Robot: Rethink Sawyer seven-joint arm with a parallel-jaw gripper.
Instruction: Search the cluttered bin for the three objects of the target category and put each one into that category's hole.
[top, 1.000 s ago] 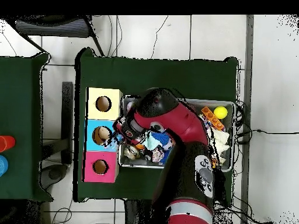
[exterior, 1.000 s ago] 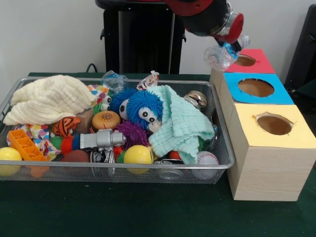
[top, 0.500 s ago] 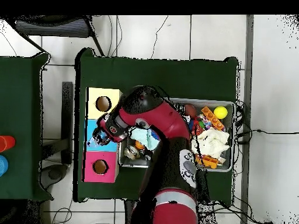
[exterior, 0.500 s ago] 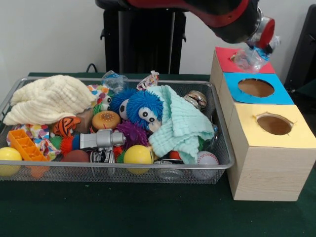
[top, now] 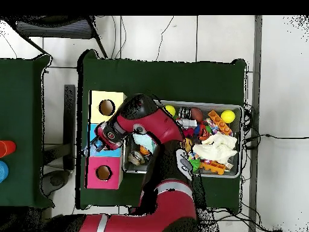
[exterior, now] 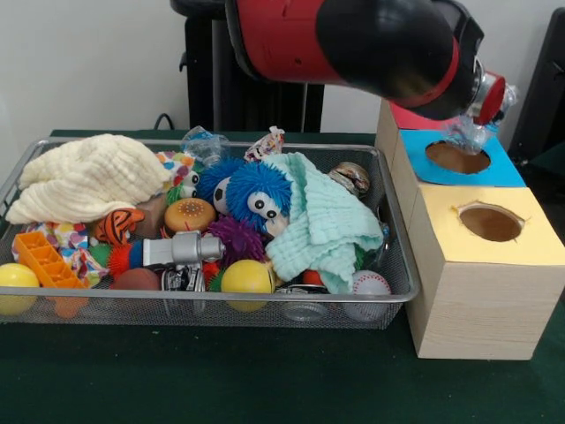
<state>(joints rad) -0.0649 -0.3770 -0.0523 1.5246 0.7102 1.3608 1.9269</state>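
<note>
Gripper low over the blue box, just above its hole, pinching a crinkled clear wrapper, probably plastic; fingers mostly hidden. Red box and yellow box on either side. Bin beside them, full of toys, green cloth near its right edge.

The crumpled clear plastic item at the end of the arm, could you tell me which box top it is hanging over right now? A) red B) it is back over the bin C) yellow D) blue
D: in the front view the clear plastic item hangs at the far edge of the hole in the blue box top.
</note>
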